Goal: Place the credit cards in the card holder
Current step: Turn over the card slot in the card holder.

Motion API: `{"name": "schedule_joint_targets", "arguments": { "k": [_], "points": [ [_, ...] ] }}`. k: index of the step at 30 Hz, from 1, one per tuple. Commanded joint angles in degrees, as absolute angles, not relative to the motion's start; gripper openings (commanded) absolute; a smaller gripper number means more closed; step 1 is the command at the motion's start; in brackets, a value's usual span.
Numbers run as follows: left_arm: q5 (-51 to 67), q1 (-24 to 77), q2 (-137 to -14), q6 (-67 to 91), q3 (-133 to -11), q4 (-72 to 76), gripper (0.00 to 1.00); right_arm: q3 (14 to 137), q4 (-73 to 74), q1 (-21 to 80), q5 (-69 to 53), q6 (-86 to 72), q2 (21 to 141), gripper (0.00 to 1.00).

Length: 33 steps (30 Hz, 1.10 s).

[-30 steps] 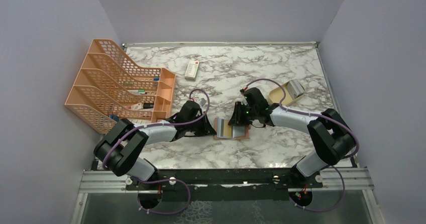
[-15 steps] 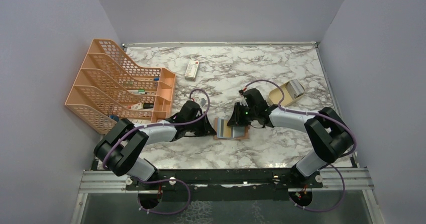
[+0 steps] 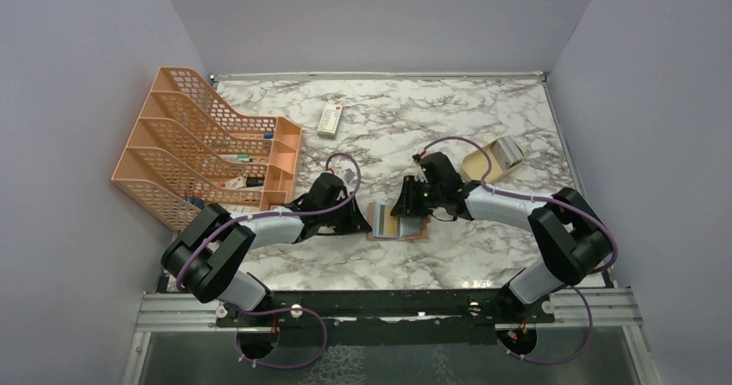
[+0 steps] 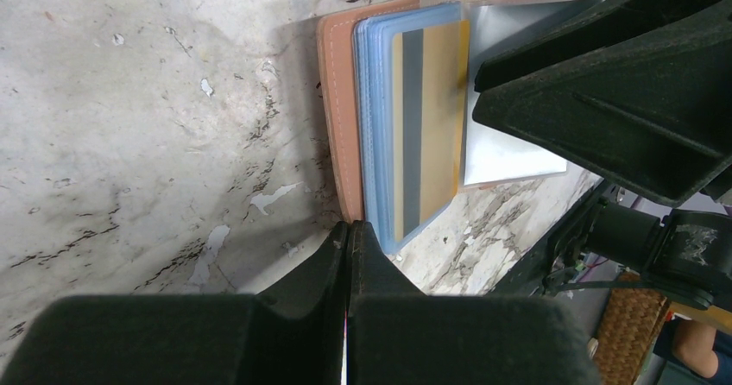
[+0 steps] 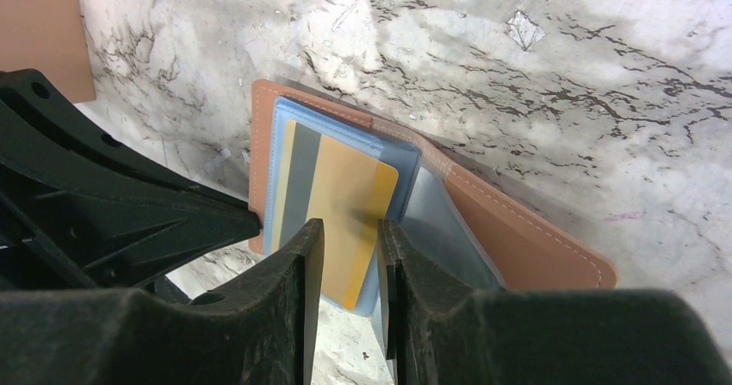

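**Gold card in the open card holder, a claw at either side**

The gold-yellow credit card [image 5: 345,195], which has a dark stripe along it, lies flat in the pale blue sleeves [image 5: 282,135] of the brown card holder [image 5: 518,230]. The holder lies open on the marble table [image 5: 561,74], midway between the arms. The right gripper [image 5: 350,230] is directly over the card's protruding end, its fingers a narrow gap apart with the card showing through the gap. The card is wider than that gap and is not pinched; whether the tips touch it cannot be told. The left gripper [image 4: 350,230] has its fingers pressed together, the tip at the holder's opposite edge by the sleeves' corner. Further out are a tan shallow box [image 3: 492,159] behind the right arm and an orange mesh file rack [image 3: 198,143] at far left.
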<state>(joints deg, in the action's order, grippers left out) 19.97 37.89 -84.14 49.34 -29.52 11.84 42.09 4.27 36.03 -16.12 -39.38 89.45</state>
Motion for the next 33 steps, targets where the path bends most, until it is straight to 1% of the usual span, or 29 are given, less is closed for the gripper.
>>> {"name": "schedule_joint_targets", "arguments": {
  "k": [1, 6, 11, 15, 19, 23, 24, 27, 30, 33],
  "points": [
    [20.52, 38.18, -83.83, 48.52, -30.36, 11.46, 0.00, 40.46, 3.52, 36.39, -15.55, -40.03, 89.32, 0.28],
    [20.49, 38.15, -83.76, 48.69, -30.09, 11.49, 0.00, 40.00, 1.82, 36.36, -16.89, -40.34, 90.42, 0.22],
    [20.21, 38.14, -84.33, 48.69, -30.21, 11.43, 0.00, 38.81, -0.21, 36.39, -17.23, -40.08, 89.86, 0.10],
    [20.10, 38.12, -84.57, 48.44, -31.11, 10.80, 0.00, 38.34, -1.02, 36.39, -18.38, -39.91, 91.08, 0.04],
    [18.89, 38.06, -84.31, 48.00, -31.74, 9.34, 0.00, 37.40, -0.95, 36.39, -17.14, -39.69, 91.45, 0.01],
    [17.42, 37.99, -84.03, 47.86, -32.42, 7.13, 0.00, 37.14, 1.05, 36.39, -14.28, -38.65, 92.32, 0.01],
    [17.02, 37.98, -83.85, 48.00, -32.73, 6.40, 0.02, 36.74, 1.13, 36.39, -13.81, -38.45, 92.50, 0.01],
    [16.66, 37.97, -82.58, 49.29, -33.74, 4.67, 0.23, 35.41, 0.39, 36.39, -13.45, -38.32, 92.58, 0.01],
    [17.42, 37.99, -80.15, 51.12, -34.31, 5.08, 0.40, 34.26, -0.55, 36.39, -13.48, -38.33, 92.86, 0.01],
    [17.62, 37.97, -77.77, 52.37, -35.00, 5.40, 0.49, 33.74, -1.42, 36.39, -14.08, -38.07, 93.36, 0.01]
  ]
}}
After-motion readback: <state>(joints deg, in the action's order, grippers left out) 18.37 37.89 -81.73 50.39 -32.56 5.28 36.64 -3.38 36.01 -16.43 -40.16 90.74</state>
